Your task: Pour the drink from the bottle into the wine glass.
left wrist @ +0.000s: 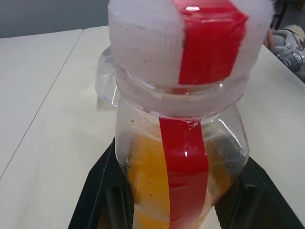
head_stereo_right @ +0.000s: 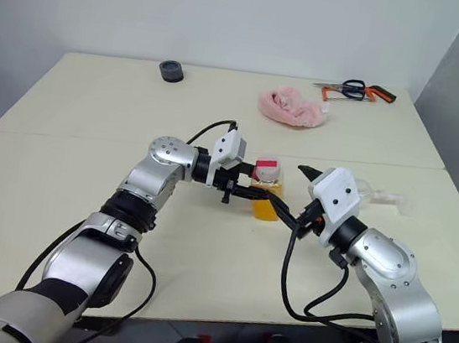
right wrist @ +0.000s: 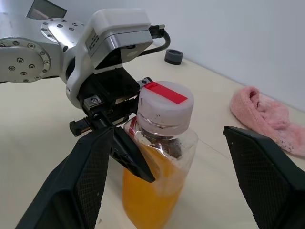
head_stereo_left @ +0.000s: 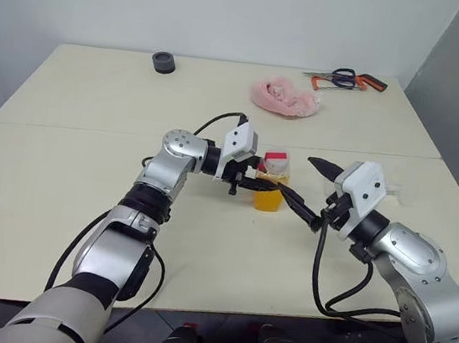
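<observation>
Between the two black fingers of the left gripper (head_stereo_left: 263,188) stands the bottle (head_stereo_left: 271,184), upright on the pale table (head_stereo_left: 82,194), pinched around its middle, and the orange-yellow drink (right wrist: 147,191) fills roughly the bottom half. A red-and-white strip runs up the side of the bottle and over its pale cap (right wrist: 165,105), which is still on. In the left wrist view the dark fingers (left wrist: 100,191) press against the clear plastic on either side.

Just to the far side of the bottle from that arm, the right gripper (head_stereo_left: 307,190) points level toward it with its fingers spread wide; one finger (head_stereo_left: 297,206) reaches beside the bottle's middle, the other (head_stereo_left: 325,167) sticks out higher, clear of the bottle. Neither seems to touch it, though the lower one is very close.

Beyond the right gripper, beside its white wrist housing, the wine glass (head_stereo_right: 383,197) lies on its side on the table, its clear stem pointing away from the bottle.

Farther off, well past both grippers, lie a pink cloth (head_stereo_left: 286,97), a small dark ring (head_stereo_left: 165,62), and some scissors and a small red-handled tool (head_stereo_left: 343,79) near the table's far edge.
</observation>
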`<state>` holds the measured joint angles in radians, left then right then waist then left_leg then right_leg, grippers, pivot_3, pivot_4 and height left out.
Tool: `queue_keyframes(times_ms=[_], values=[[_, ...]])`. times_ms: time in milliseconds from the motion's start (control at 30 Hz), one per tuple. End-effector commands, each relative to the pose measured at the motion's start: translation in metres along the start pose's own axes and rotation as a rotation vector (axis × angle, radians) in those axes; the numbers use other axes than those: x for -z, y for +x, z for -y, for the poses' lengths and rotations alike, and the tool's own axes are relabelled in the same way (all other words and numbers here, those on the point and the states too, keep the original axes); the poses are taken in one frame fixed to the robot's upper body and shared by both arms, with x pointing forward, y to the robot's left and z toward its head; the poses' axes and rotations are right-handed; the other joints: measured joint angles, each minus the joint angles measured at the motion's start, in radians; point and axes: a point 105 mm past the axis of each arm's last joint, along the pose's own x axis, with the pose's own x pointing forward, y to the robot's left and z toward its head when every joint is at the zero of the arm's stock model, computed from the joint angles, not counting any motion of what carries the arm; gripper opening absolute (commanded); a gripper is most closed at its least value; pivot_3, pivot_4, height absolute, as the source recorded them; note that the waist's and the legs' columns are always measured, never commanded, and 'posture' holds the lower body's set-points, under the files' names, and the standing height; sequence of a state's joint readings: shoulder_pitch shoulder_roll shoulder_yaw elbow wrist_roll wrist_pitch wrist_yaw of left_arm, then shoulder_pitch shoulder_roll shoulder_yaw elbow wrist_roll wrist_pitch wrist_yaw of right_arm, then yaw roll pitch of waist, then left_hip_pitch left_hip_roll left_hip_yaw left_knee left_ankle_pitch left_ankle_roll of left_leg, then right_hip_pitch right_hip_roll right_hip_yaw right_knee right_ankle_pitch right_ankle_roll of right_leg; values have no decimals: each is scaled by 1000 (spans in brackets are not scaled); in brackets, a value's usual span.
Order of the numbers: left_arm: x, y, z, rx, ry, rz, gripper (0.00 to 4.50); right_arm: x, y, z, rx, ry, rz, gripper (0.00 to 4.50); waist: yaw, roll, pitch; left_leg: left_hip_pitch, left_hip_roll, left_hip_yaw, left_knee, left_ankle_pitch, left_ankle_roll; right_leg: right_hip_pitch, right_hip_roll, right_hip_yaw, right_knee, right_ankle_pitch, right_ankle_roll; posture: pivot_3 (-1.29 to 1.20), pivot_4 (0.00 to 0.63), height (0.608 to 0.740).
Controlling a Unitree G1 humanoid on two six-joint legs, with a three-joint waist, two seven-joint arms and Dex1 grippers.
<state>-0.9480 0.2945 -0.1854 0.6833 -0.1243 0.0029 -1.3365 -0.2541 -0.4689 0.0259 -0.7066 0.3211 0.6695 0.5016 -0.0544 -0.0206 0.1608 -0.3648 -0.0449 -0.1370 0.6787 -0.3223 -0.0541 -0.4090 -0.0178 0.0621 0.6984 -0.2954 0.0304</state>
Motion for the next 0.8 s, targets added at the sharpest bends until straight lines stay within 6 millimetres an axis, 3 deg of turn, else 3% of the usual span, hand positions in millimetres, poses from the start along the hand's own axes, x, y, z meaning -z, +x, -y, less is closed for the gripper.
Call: queue_keyframes(times_ms=[33,800], values=[[-2,-5,-4,-26,-6,7,1689,-13,-3,-3,-16,-12,48,3918,0,0,0,0,0,0,0,0,0,0,0,0,0,0,0,0,150,740],[-2,-8,-2,-49,-32,32,1688,-5,-6,5,-36,27,33,3918,1,0,0,0,0,0,0,0,0,0,0,0,0,0,0,0,150,740]])
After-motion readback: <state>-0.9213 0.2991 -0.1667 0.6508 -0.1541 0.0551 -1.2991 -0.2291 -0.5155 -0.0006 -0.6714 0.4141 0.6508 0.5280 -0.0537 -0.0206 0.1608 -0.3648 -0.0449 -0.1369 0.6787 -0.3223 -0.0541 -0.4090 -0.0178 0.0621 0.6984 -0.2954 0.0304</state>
